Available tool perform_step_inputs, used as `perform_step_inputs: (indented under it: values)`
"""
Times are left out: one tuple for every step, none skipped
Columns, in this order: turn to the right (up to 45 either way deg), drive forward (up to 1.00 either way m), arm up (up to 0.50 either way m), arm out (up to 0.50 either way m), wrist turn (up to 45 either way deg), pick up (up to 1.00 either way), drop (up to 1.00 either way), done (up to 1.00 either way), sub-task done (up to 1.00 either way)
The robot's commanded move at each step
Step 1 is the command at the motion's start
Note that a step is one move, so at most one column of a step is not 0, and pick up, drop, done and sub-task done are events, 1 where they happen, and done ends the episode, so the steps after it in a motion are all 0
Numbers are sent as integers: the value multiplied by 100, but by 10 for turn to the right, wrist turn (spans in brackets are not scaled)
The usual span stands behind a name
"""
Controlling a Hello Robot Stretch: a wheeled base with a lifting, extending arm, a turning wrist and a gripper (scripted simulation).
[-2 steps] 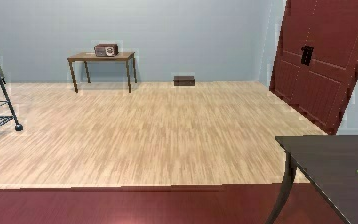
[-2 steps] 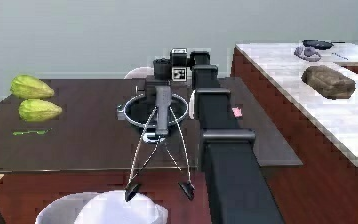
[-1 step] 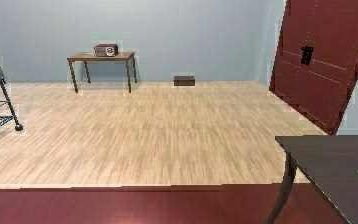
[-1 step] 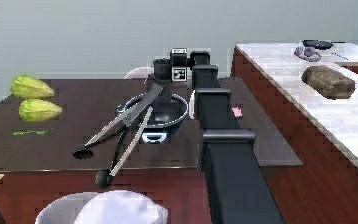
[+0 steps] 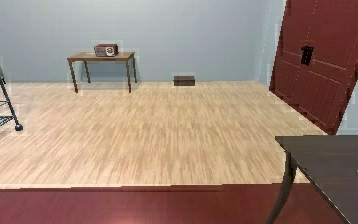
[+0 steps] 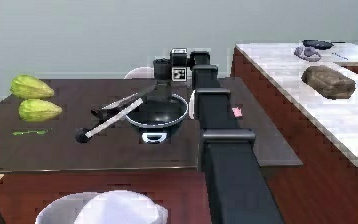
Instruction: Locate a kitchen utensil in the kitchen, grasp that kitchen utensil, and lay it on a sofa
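Forward view: wood floor, side table (image 5: 101,58) at far wall, red door (image 5: 322,60).

Arm side view: gripper over dark table (image 6: 47,150). Its finger is long, thin, dark with grey strip. Finger reaches diagonally, rubber tip lower left, other end upper right, across pan's edge. Gripper (image 6: 167,90) at pan; can't tell if holding anything.

No text, number or sign can be read. The white squares (image 6: 178,56) at the end of the arm (image 6: 223,135) bear black marks, not legible print.

A pan (image 6: 155,118) is set on the dark table (image 6: 87,95). Two green fruits (image 6: 39,110) are laid left of it.
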Motion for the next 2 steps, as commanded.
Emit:
perform_step_inputs:
  values:
    - [0,0,0,0,450,0,0,0,0]
    - [0,0,0,0,240,0,0,0,0]
